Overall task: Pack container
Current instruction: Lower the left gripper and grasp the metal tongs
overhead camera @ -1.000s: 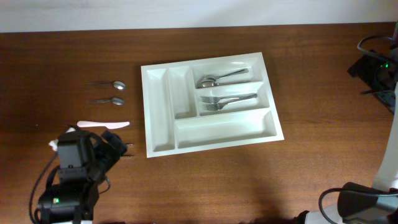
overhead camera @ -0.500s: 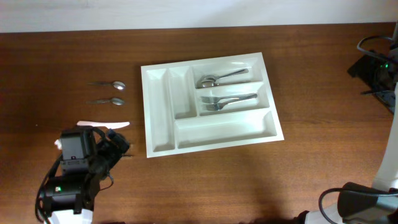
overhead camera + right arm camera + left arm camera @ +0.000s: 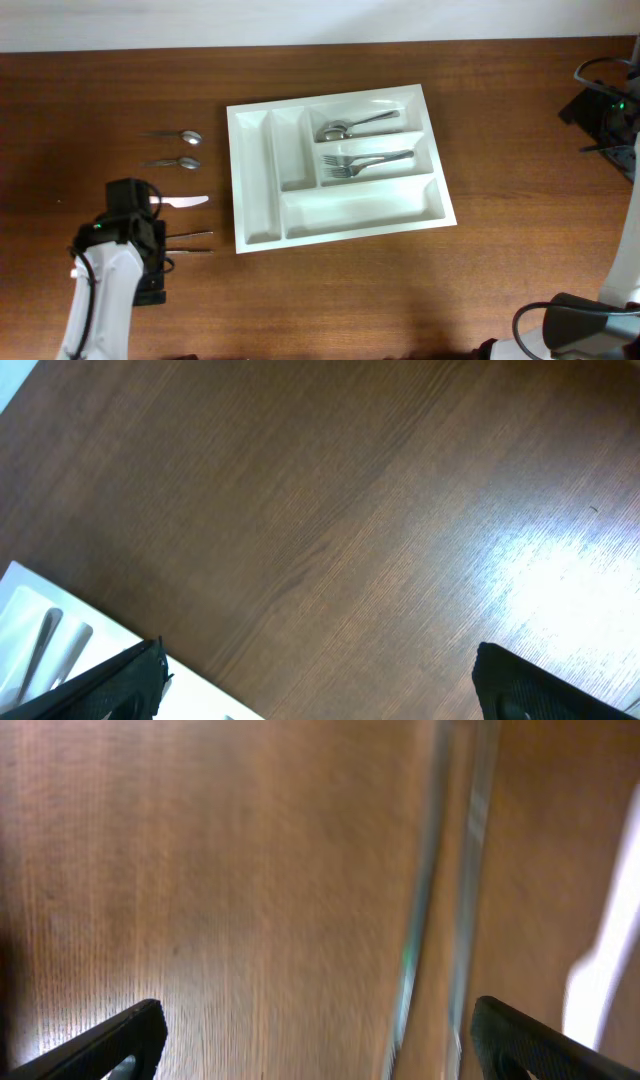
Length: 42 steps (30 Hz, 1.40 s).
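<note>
Left gripper [image 3: 315,1025] came down toward table left of container; jaws spread wide, nothing between them. Movement uncovered two thin metal utensils [image 3: 190,237] left of container's near-left corner, beside white knife [image 3: 182,201]. Container lay flat on table [image 3: 500,290], unmoved, spoon [image 3: 350,127] and forks [image 3: 365,160] inside. Two loose spoons [image 3: 184,137] left of container untouched. Right gripper [image 3: 315,670] spread, empty, at far right of table. Judgement: no pick made; packing incomplete.
</note>
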{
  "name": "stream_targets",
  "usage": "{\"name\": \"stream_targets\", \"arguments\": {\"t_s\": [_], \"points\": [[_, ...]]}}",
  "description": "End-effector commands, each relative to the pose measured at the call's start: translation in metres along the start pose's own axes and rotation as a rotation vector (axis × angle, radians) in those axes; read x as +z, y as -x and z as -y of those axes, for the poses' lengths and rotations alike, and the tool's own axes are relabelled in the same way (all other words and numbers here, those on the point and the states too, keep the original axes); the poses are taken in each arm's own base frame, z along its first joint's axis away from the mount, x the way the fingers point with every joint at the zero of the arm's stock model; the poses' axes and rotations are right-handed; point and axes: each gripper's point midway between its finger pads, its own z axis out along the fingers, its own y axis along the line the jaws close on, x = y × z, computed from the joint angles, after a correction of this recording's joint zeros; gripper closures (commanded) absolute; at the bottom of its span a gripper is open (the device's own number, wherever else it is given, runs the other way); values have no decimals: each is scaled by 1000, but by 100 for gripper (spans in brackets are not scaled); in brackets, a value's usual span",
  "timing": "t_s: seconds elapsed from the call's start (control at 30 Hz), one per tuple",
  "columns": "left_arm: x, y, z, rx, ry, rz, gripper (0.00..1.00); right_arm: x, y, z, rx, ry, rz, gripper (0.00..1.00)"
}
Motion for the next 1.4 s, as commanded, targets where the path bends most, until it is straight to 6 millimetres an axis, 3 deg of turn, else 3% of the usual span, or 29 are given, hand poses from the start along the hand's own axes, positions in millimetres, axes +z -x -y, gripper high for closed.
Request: {"name": "stream_targets", "arguments": {"t_s": [0.0,0.07,0.13,0.2,0.3,0.43,0.63,0.77,0.93,1.1,1.17,1.2,1.3,1.37], "points": [[13,8,-1,-161,42,-43,1,0,1,0,-7,0,1,1],[16,9,-1,-177,44,-69,5,0,1,0,-7,0,1,1],[16,8,28,-20,-84,-103,10,0,1,0,-7,0,1,1],[7,6,74,195,-293,-105,1,0,1,0,-7,0,1,1],[-2,12,104,255,-421,-63,1,0,1,0,-7,0,1,1],[8,10,100,259,-382,-74,1,0,1,0,-7,0,1,1],[48,-6,55,149,-113,-163,1,0,1,0,-7,0,1,1],[66,-13,44,131,-30,-188,1,0,1,0,-7,1,2,1],[75,-13,51,127,-43,-183,1,0,1,0,-7,0,1,1],[77,-1,66,116,-94,-116,1,0,1,0,-7,0,1,1],[77,1,69,113,-104,-101,10,0,1,0,-7,0,1,1],[77,2,69,113,-104,-97,25,0,1,0,-7,0,1,1],[78,4,68,113,-99,-88,51,0,1,0,-7,1,2,1],[78,3,67,114,-93,-89,57,0,1,0,-7,0,1,1]]}}
